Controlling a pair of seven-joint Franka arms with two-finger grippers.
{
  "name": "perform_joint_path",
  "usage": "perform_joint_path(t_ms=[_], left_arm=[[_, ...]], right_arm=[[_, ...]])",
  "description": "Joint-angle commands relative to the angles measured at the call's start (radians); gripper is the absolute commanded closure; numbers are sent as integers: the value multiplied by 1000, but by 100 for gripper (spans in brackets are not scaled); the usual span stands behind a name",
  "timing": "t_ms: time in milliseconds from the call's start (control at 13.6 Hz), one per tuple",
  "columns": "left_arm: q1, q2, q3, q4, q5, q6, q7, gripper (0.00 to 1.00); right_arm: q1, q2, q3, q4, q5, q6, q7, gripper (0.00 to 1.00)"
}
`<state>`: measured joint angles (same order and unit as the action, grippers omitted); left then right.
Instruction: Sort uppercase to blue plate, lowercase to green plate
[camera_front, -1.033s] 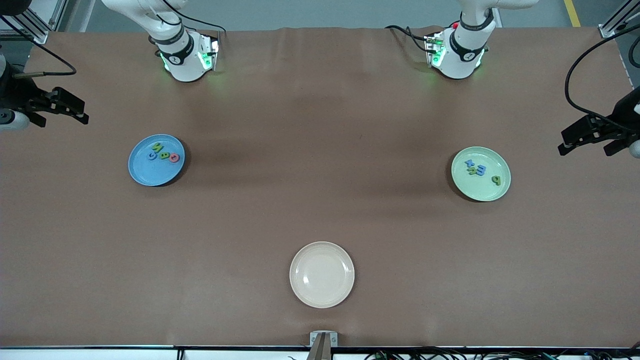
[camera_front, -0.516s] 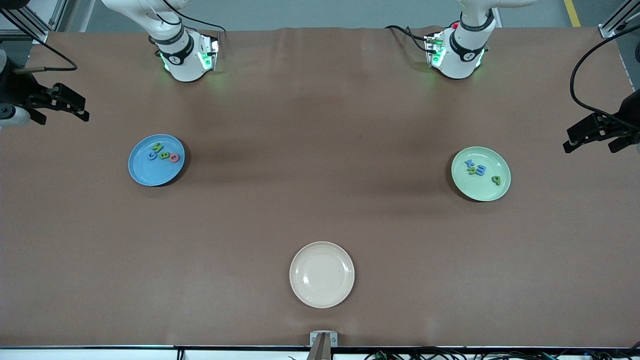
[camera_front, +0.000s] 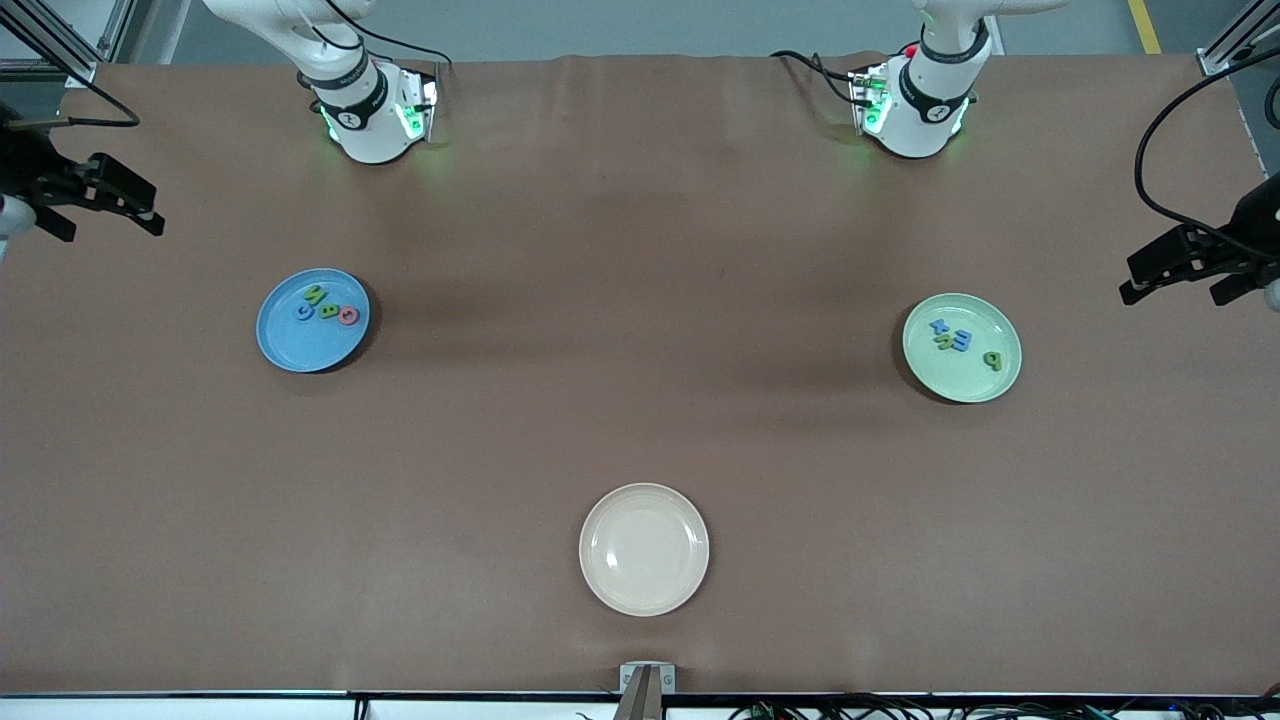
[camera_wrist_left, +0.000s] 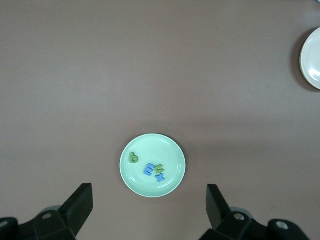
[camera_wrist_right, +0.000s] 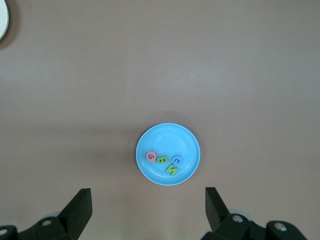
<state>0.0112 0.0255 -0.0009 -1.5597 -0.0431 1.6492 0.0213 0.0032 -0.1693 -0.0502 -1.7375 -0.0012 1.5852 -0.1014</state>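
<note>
- The sorting looks finished to me: the four uppercase (camera_front: 325, 304) letters lie in the blue plate (camera_front: 300, 350), toward the right arm's end of the table, in a small cluster on the part of the plate that is farther from the front camera.
- The four lowercase (camera_front: 958, 343) letters lie in the green plate (camera_front: 975, 385), toward the left arm's end; three of them are close together and a green one lies a little apart.
- The cream plate (camera_front: 643, 590), nearest to the front camera and between the two others, holds nothing.
- The right gripper (camera_front: 120, 205) hangs high over the table edge at its own end, its fingers spread wide and empty.
- The left gripper (camera_front: 1180, 268) hangs the same way over the other end, also spread and empty.
- In my judgement the step in hand is only to retreat, so doing it well means keeping both arms high and well apart from the plates, so that no letter is disturbed.
- I see no letter on the bare table, so no further pick seems needed.
</note>
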Motion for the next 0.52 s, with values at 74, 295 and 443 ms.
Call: perform_joint_path(t_ms=[74,295,443], left_arm=[[-4,-42,-1,-32,-18,-26,-7,0],[1,-49,-1,-40,-18,-23,-9,0],[6,-47,-2,-36,-18,-20,-9,0]], right_arm=[[-41,69,18,104,3,-53,9,0],[-49,86,18,122,4,-57,9,0],[-45,86,18,122,3,-57,9,0]])
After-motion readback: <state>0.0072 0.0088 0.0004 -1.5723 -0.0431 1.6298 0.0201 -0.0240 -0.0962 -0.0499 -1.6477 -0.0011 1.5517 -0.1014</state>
